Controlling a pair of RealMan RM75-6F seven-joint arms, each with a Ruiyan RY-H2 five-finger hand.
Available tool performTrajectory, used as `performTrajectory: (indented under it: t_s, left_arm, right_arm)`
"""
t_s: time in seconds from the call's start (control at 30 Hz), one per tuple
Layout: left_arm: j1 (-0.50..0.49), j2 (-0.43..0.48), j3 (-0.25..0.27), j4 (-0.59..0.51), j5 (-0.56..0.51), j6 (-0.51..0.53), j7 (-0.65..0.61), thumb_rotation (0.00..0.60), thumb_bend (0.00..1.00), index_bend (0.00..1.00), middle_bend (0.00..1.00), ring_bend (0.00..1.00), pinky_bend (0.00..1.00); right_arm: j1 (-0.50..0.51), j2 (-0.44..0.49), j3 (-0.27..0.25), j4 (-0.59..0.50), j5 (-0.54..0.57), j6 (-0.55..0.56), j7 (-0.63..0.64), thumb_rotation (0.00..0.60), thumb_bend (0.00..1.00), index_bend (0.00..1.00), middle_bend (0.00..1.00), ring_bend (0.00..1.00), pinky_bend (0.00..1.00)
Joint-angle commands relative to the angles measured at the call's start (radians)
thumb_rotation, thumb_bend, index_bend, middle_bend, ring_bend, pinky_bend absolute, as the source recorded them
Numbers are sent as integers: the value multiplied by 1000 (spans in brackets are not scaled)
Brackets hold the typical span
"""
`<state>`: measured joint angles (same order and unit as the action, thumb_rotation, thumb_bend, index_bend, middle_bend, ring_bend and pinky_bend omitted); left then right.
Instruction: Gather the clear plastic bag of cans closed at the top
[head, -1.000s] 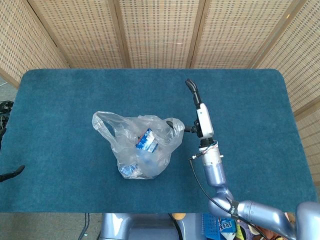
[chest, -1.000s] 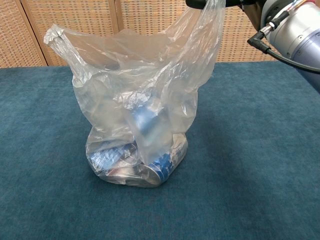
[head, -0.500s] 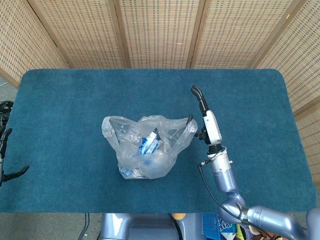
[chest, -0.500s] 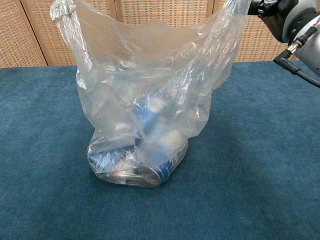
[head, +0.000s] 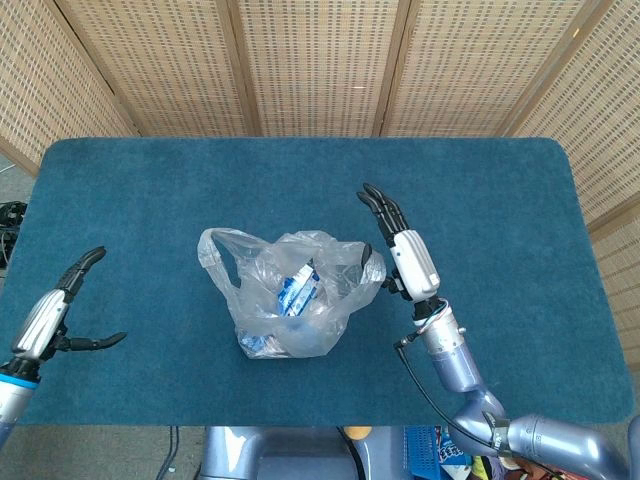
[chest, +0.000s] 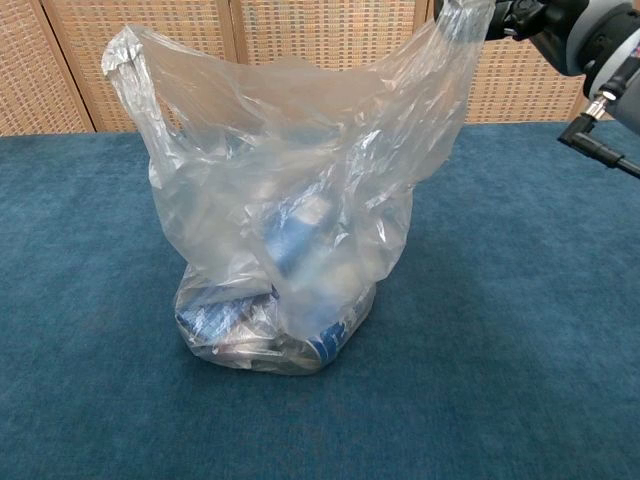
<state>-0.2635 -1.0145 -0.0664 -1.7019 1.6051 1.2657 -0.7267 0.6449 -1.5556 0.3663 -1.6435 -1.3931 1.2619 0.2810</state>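
A clear plastic bag (head: 290, 305) of blue cans (head: 296, 285) stands mid-table, its top wide open. My right hand (head: 400, 250) holds the bag's right handle (head: 366, 262) with the thumb while the other fingers point away from it. In the chest view that handle (chest: 462, 20) is lifted at the top right by the right hand (chest: 565, 25). The left handle (chest: 122, 55) stands free, with the cans (chest: 300, 235) piled at the bottom. My left hand (head: 55, 312) hovers at the table's left edge with its fingers apart, holding nothing, well clear of the bag.
The blue felt table (head: 150, 180) carries only the bag. A woven screen (head: 320, 60) closes off the far side. A dark cable (chest: 600, 150) hangs from the right arm.
My left hand has come up into view at the left edge and moved toward the table. The right hand shifted slightly right, still holding the handle, and the bag's mouth stays spread.
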Motion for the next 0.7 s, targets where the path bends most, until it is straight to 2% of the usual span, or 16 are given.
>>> performTrajectory:
  t_s: [0.03,0.23,0.37,0.57,0.7]
  left_arm:
    - [-175,13,32,52,159,-129,-443,600,94,0,0,0,0]
    - [-261,-30,39,91,154,-173,-709,600,83,5,0,0,0]
    - [-333,-54,63,123,159,-222,-951,600,80,19,0,0,11]
    - [-349,-92,120,218,182,-201,-1104,600,67,38,0,0,30]
    - [-339,-122,142,285,176,-141,-1217,600,66,109,19,18,78]
  right_arm:
    - [6,4,2,-20,6,-3,-22,600,821,0,30,0,0]
    - [12,3,5,-36,17,-4,-49,600,821,0,33,0,0]
    - [16,2,8,-40,24,-4,-59,600,822,0,34,0,0]
    - [19,11,13,-40,32,-7,-68,600,823,0,35,0,0]
    - [15,20,8,-42,30,-5,-56,600,821,0,35,0,0]
